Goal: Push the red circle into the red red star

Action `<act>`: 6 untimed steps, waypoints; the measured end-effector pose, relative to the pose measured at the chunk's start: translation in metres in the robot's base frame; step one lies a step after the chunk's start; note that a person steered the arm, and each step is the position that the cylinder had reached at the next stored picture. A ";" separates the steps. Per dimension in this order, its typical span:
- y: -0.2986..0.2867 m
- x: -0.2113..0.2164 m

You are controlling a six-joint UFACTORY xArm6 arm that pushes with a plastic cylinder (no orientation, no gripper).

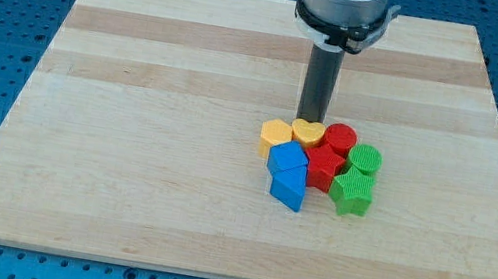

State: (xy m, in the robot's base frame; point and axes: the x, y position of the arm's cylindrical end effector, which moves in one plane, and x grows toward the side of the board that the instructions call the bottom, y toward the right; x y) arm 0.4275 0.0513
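The red circle [340, 138] sits in a tight cluster right of the board's middle. It touches the red star [325, 164], which lies just below and left of it. My tip [312, 120] stands at the cluster's top edge, just above the yellow heart [308, 132] and left of the red circle. The rod rises straight up to the arm's flange [345, 9] at the view's top.
A yellow hexagon [276, 134] is at the cluster's left. Two blue blocks [288, 158] [288, 188] lie below it. A green circle [364, 160] and a green star [353, 190] are at the right. The wooden board [127, 139] lies on a blue perforated table.
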 end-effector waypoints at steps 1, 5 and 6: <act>0.004 -0.008; 0.050 0.000; 0.037 0.002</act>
